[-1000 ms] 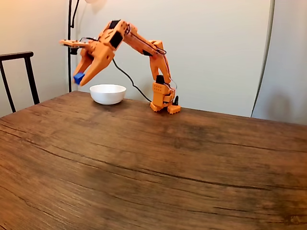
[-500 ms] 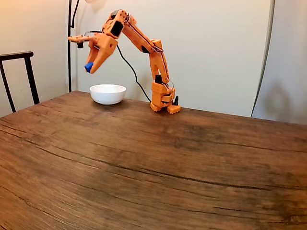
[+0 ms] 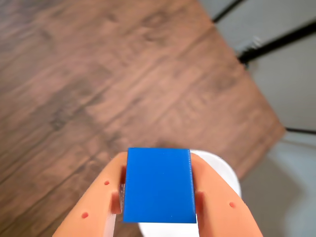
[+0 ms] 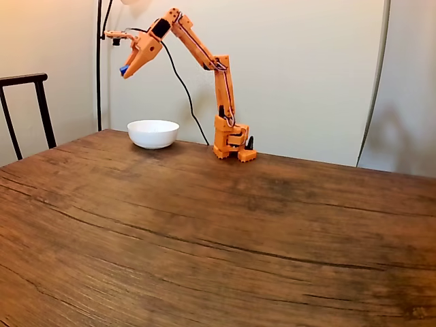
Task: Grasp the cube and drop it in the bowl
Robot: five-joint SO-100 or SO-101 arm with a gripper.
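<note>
My orange gripper point(image 4: 125, 71) is raised high above the table's far left corner, shut on the blue cube point(image 4: 124, 69). In the wrist view the cube point(image 3: 158, 185) sits clamped between the two orange fingers point(image 3: 224, 207), and the gripper point(image 3: 159, 197) looks down on the table. The white bowl point(image 4: 153, 133) stands on the table well below the gripper, slightly to its right in the fixed view. Part of the bowl's rim point(image 3: 222, 168) peeks out behind the cube in the wrist view.
The arm's orange base point(image 4: 231, 143) stands just right of the bowl with a black cable point(image 4: 182, 88) hanging behind. A dark chair point(image 4: 24, 109) is at the left edge and a black pole point(image 4: 99, 68) rises beside the gripper. The wooden table point(image 4: 238, 238) stretches wide toward the camera.
The arm has stretched upward, lifting the gripper and the held cube higher above the bowl and slightly to the right. The bowl has not moved.
</note>
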